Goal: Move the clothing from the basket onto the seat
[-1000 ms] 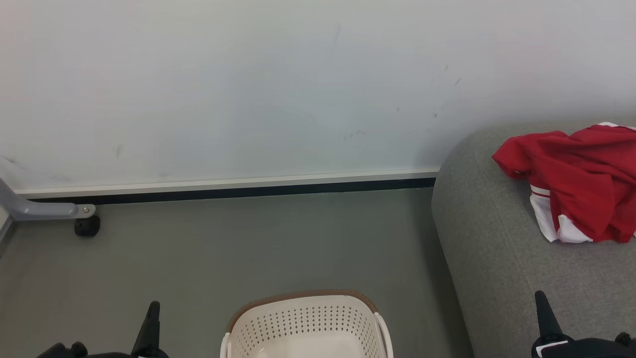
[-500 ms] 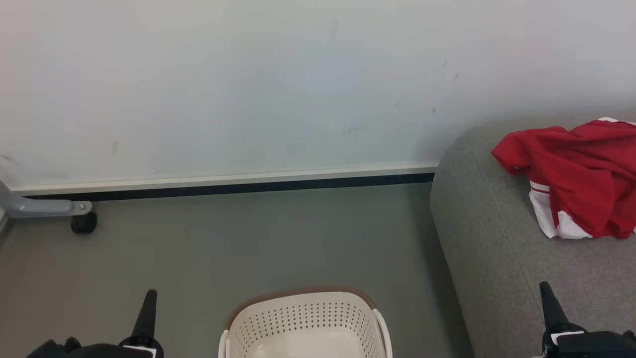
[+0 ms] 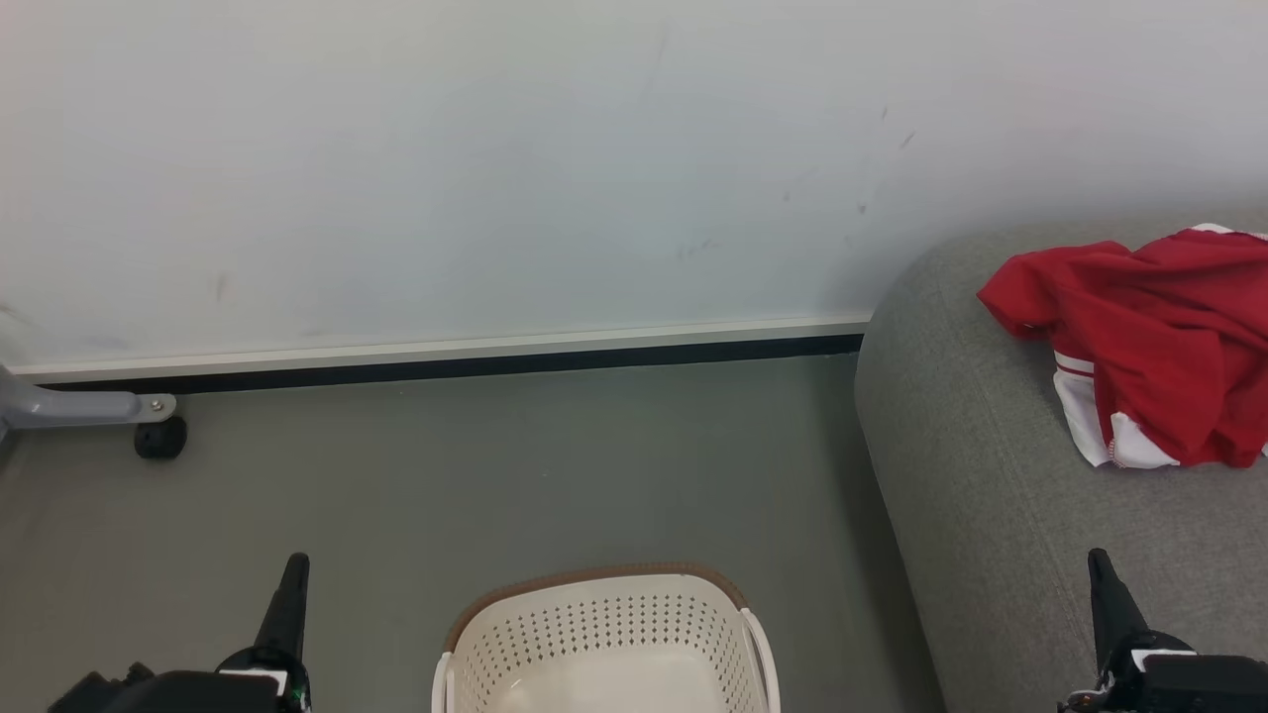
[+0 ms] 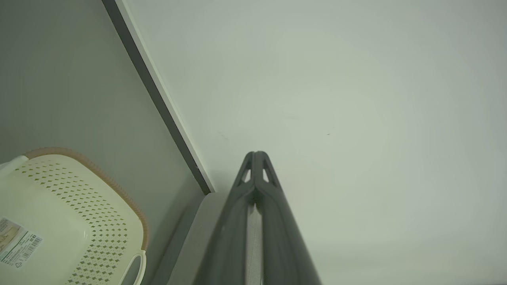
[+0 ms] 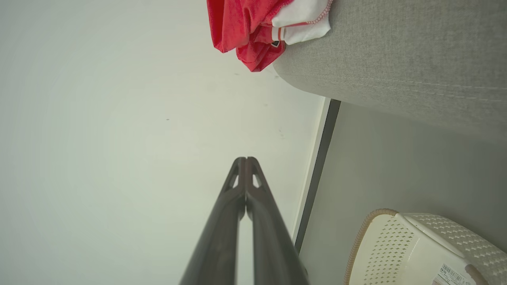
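Red clothing (image 3: 1154, 342) with white trim lies crumpled on the grey seat (image 3: 991, 495) at the right; the right wrist view has the clothing (image 5: 253, 27) on the seat (image 5: 396, 55) too. The cream basket (image 3: 604, 644) stands on the floor at bottom centre, its visible inside bare; it also appears as the basket (image 4: 71, 221) and the basket (image 5: 416, 253) in the wrist views. My left gripper (image 3: 290, 594) is shut, low at the left beside the basket. My right gripper (image 3: 1105, 589) is shut, low at the right over the seat's front.
A white wall (image 3: 495, 168) with a dark baseboard (image 3: 495, 368) runs behind. A grey metal leg with a black caster (image 3: 158, 436) stands at the far left. Grey floor (image 3: 495, 475) lies between basket and wall.
The head view has shifted, so the scene sits a little higher and to the left in frame. Both grippers' fingertips show higher in the picture. The clothing and basket lie as before.
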